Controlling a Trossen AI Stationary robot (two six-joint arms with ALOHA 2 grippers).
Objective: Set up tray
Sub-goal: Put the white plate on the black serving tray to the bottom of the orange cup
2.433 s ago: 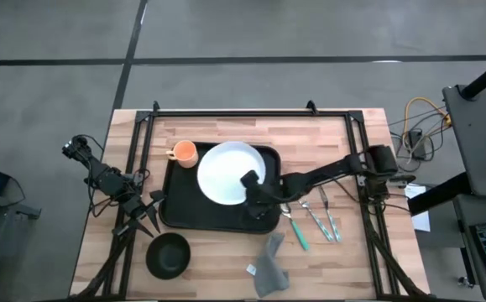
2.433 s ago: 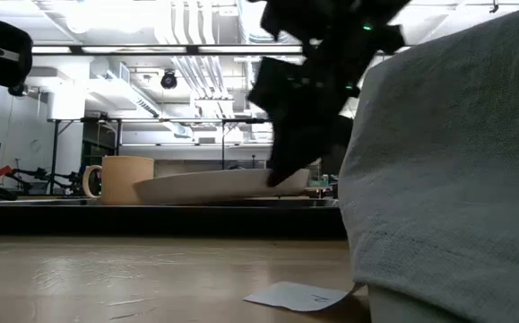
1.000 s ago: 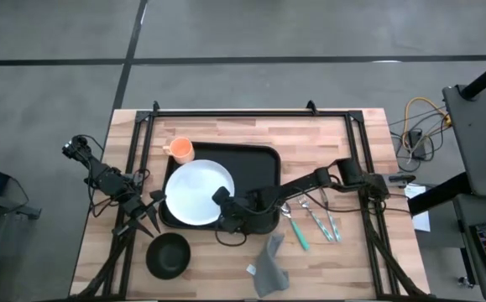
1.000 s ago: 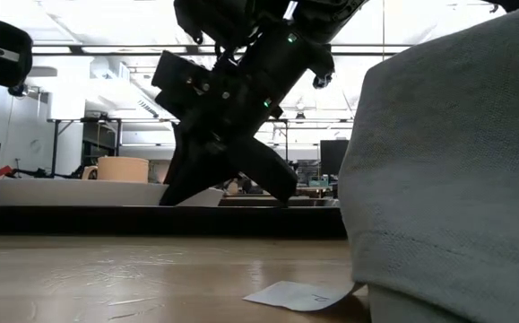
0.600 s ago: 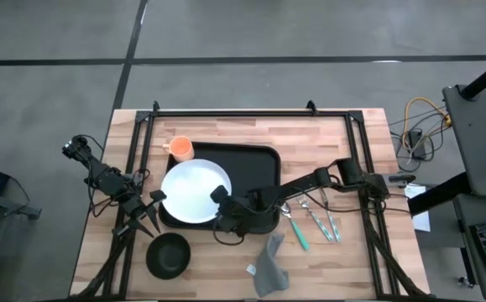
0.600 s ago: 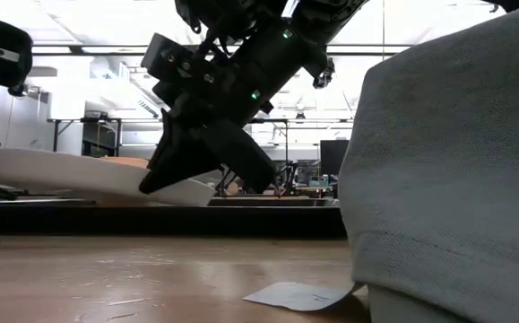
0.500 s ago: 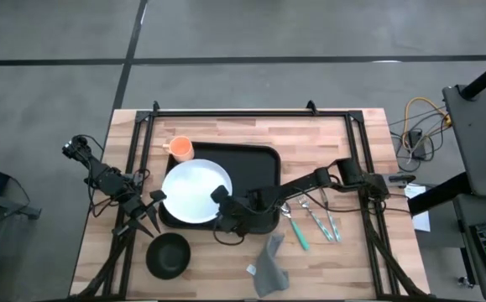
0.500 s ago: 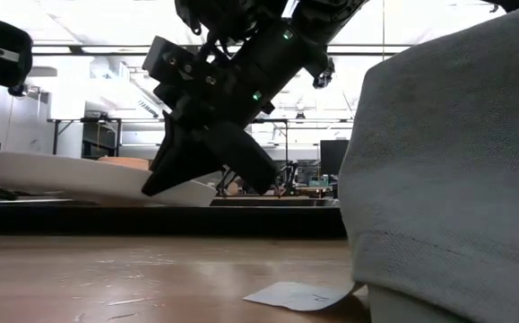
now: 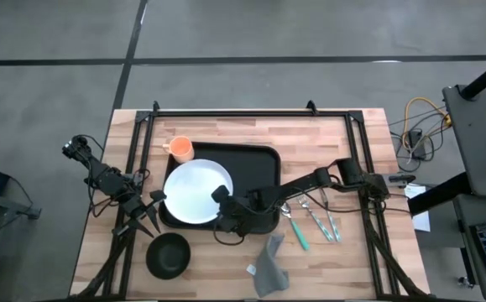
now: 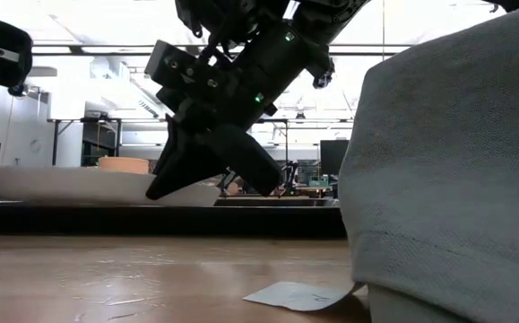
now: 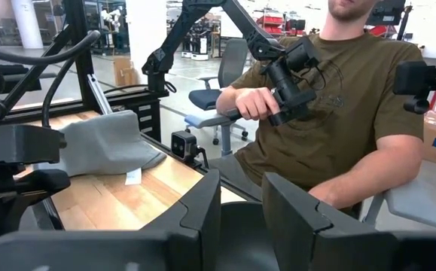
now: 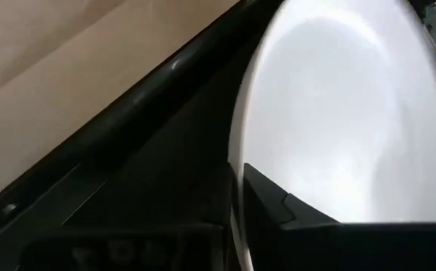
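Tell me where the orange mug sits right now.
High view: the orange mug stands in the black tray's far-left corner, just beyond the round white plate.

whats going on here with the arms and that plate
The right tool is pinching the near rim of the white plate, which sits at the left end of the black tray. The left tool waits off the tray's left edge, beside the black bowl.
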